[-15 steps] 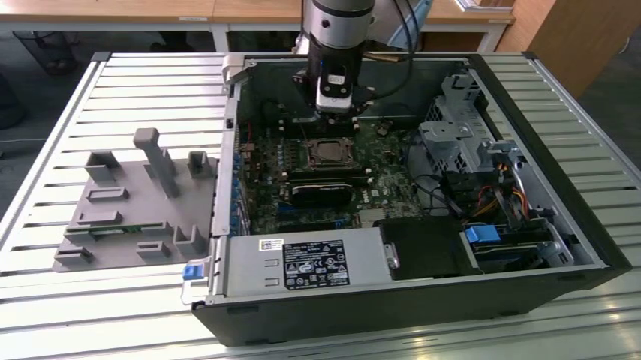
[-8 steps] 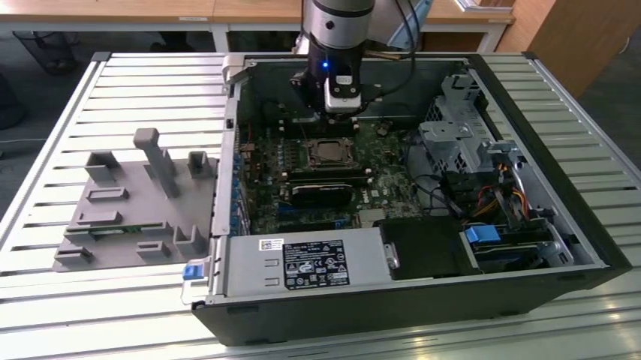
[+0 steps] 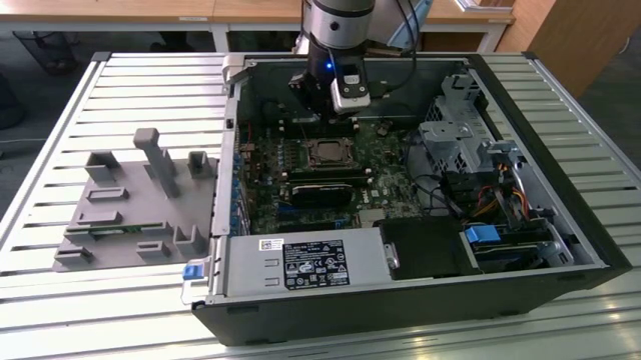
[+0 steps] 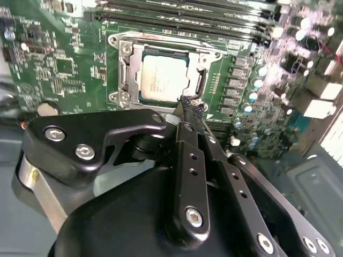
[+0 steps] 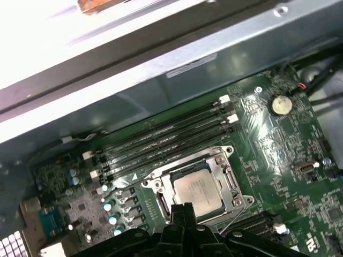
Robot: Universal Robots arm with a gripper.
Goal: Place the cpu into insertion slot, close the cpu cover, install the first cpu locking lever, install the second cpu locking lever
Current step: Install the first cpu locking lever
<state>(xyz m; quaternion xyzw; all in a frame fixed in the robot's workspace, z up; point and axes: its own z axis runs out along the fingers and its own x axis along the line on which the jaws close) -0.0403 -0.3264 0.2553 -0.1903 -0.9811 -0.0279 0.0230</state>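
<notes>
Now jaws pressed together, tips at cpu cover (image 4: 161,50) edge, cpu (image 4: 163,77) seated

Table (image 3: 150,75): slatted metal.
Computer case (image 3: 401,307): open, lying on the table.
Grey fixture block (image 3: 120,217): just beside the case, exterior view's left.
Coin cell (image 5: 281,104): on motherboard (image 5: 268,139).

Slatted pale-metal table (image 3: 150,82), ribs running crosswise. Directly on it: open black PC case (image 3: 401,311), side panel off, toward the exterior view's right; grey moulded fixture (image 3: 130,217) w/ upright posts & pockets just beside it, on the exterior view's left.
</notes>
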